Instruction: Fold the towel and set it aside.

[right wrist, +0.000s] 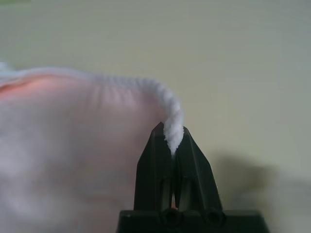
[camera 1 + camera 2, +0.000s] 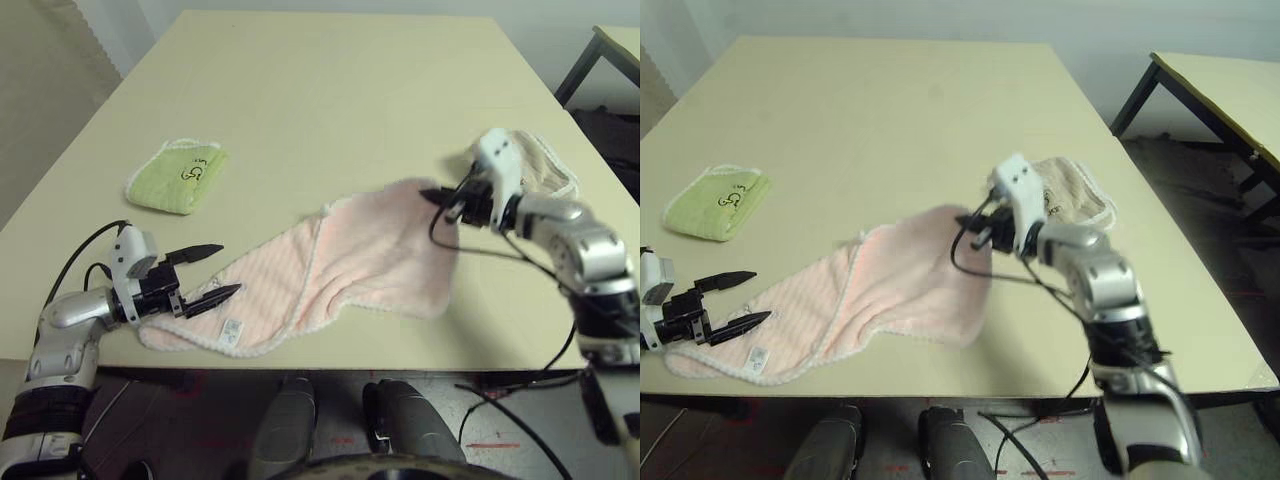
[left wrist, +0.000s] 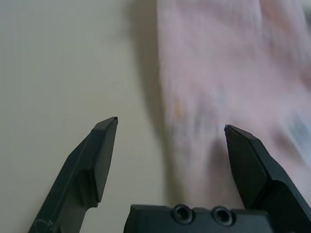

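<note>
The pale pink towel [image 2: 340, 260] lies spread at a slant near the table's front edge, its white care tag [image 2: 232, 328] at the near left end. My right gripper [image 2: 432, 197] is shut on the white trim at the towel's far right corner [image 1: 172, 124] and holds that corner raised off the table. At the near left corner my left gripper [image 2: 228, 270] stands open and low, its fingers [image 3: 104, 150] spanning the towel's edge [image 3: 218, 73] without closing on it.
A green folded towel [image 2: 175, 175] lies at the left of the table [image 2: 330, 90]. A beige folded towel [image 2: 1070, 195] sits just behind my right gripper. A second table [image 2: 1220, 80] stands off to the right.
</note>
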Motion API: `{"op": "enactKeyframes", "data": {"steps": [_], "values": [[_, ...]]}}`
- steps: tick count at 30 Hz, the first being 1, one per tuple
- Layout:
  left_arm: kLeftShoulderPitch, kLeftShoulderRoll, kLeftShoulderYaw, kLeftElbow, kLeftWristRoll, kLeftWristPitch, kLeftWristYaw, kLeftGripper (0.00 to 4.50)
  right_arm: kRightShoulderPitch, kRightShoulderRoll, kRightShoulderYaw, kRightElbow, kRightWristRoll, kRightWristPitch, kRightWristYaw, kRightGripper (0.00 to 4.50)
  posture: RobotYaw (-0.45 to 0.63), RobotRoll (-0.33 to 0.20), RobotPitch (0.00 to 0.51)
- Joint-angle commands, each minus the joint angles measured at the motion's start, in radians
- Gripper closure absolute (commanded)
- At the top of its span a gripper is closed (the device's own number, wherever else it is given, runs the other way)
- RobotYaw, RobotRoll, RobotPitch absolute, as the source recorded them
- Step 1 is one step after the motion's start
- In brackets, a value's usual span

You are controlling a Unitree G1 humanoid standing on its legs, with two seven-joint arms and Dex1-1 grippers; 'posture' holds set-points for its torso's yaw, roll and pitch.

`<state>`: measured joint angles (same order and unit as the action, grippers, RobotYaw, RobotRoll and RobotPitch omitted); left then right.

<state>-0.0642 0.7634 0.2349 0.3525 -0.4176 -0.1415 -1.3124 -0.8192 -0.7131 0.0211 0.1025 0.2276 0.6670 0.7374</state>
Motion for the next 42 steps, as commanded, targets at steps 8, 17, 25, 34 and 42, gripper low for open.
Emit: {"op": "enactKeyframes", "data": {"steps": [8, 17, 25, 34, 42], "values": [[-0.041, 0.003, -0.029, 0.067, 0.035, -0.047, -0.032, 0.00, -0.258, -0.083, 0.004, -0.154, 0.332, 0.577, 0.253, 4.45, 0.07, 0.000, 0.130], [-0.040, -0.001, -0.038, 0.069, 0.033, -0.059, -0.039, 0.00, -0.383, -0.087, -0.131, -0.071, 0.987, 0.947, 0.210, 4.45, 0.08, 0.000, 0.127], [0.000, -0.030, -0.158, -0.115, 0.058, -0.024, -0.047, 0.00, -0.583, 0.398, -0.651, 0.258, 0.795, 0.778, -0.727, 4.45, 0.09, 0.000, 0.125], [-0.013, -0.052, -0.195, -0.142, 0.056, -0.009, -0.028, 0.00, -0.546, 0.383, -0.721, 0.224, 0.698, 0.922, -0.921, 4.45, 0.09, 0.000, 0.126], [-0.065, -0.101, -0.316, -0.469, 0.062, 0.306, 0.141, 0.00, -0.515, 0.405, -0.727, 0.181, 0.682, 0.947, -0.907, 4.45, 0.09, 0.000, 0.130]]}}
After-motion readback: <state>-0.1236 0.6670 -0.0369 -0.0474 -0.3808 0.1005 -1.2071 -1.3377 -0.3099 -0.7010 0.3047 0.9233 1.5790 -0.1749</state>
